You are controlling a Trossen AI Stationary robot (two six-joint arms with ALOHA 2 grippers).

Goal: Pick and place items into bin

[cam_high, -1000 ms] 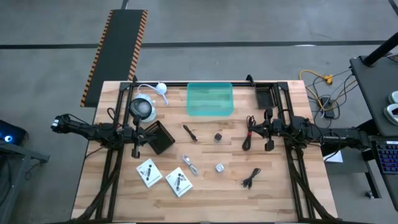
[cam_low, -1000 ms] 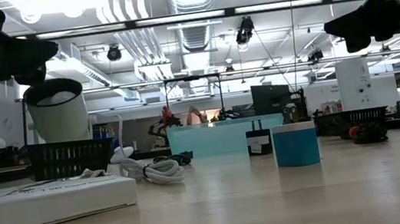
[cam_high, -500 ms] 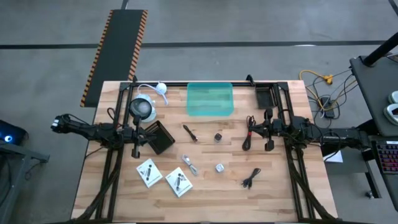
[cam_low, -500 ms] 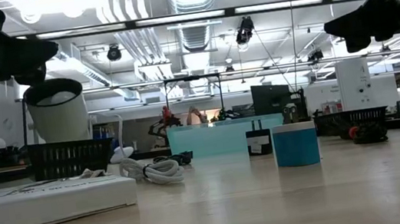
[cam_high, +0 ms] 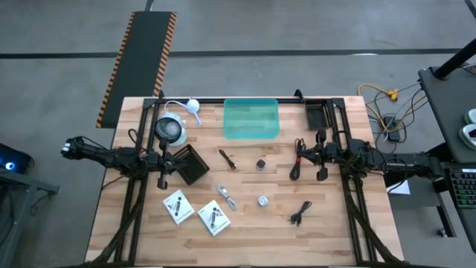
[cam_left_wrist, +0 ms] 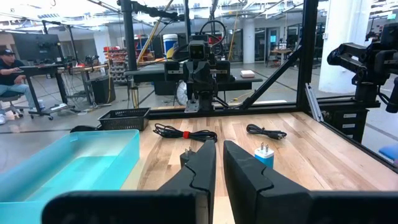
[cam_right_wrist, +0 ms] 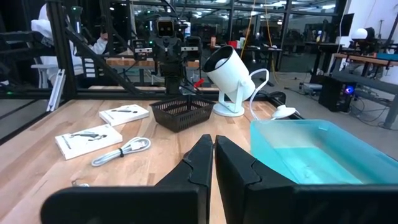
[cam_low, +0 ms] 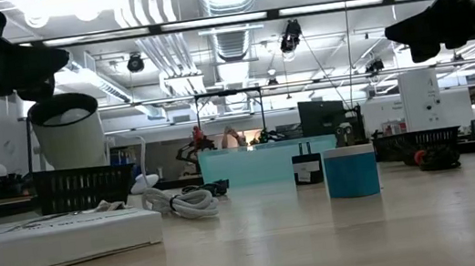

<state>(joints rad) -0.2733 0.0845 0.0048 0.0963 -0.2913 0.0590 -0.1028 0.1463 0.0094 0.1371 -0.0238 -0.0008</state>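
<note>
The teal bin [cam_high: 251, 119] stands at the table's far middle, also in the left wrist view [cam_left_wrist: 68, 165] and the right wrist view [cam_right_wrist: 311, 155]. Loose on the wood lie a dark stick [cam_high: 227, 158], a dark bit [cam_high: 262, 164], a silvery bit [cam_high: 262, 200], a white cable [cam_high: 227, 196], two black cables [cam_high: 300, 213] [cam_high: 297, 160] and two white packets [cam_high: 178, 206] [cam_high: 214, 218]. My left gripper [cam_left_wrist: 219, 155] hovers shut above the table's left side, by the black box [cam_high: 190, 164]. My right gripper [cam_right_wrist: 212, 149] hovers shut above the right side, near the upper black cable.
The white round device [cam_high: 169, 129] with its cord stands at the far left, behind the black box. A flat black tray [cam_high: 318, 115] sits far right of the bin. Black frame rails [cam_high: 134, 193] run along both sides. Open wood lies along the near edge [cam_high: 245, 246].
</note>
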